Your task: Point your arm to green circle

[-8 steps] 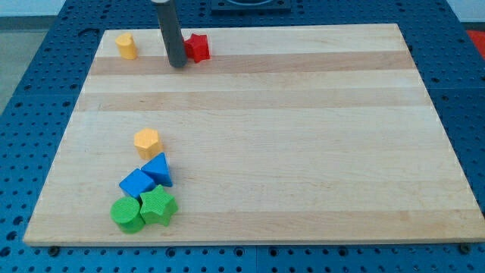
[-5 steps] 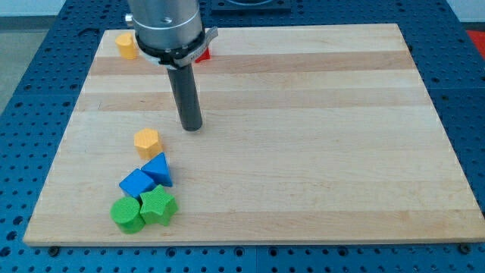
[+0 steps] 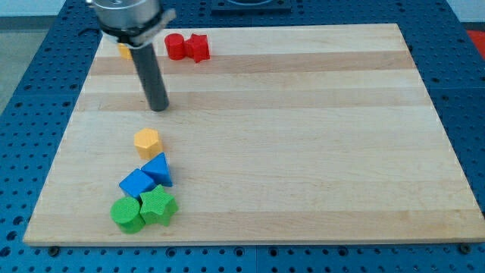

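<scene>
The green circle block (image 3: 126, 214) sits near the view's bottom left of the wooden board (image 3: 303, 136), touching a green star block (image 3: 158, 207) on its right. My tip (image 3: 159, 108) rests on the board well above it, a short way above and right of the orange hexagon block (image 3: 147, 141). The rod rises up to the arm's head at the view's top left.
Two blue blocks, a cube (image 3: 136, 183) and a triangle (image 3: 158, 170), lie between the orange hexagon and the green pair. A red cylinder (image 3: 176, 46) and a red block (image 3: 198, 47) sit at the top. An orange block (image 3: 124, 51) is partly hidden behind the rod.
My tip went from beside the red blocks down the board, then shifted left and slightly up. The red cylinder is now uncovered. No block has moved.
</scene>
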Robot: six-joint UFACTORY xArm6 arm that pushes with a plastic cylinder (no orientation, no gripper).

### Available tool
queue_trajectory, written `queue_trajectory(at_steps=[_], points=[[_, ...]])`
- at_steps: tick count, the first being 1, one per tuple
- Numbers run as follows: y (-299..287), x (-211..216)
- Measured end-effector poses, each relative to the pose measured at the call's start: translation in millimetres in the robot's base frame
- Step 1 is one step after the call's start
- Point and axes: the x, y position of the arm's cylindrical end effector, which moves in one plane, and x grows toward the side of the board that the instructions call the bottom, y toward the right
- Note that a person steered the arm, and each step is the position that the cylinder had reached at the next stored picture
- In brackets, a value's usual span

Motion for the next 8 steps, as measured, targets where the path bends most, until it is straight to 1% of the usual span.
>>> queue_trajectory(at_steps=[1,2,3,4,5,6,8], points=[[-65,46],[-127,139],[-130,164],[-130,211],[-112,225],[-108,223],[-19,225]])
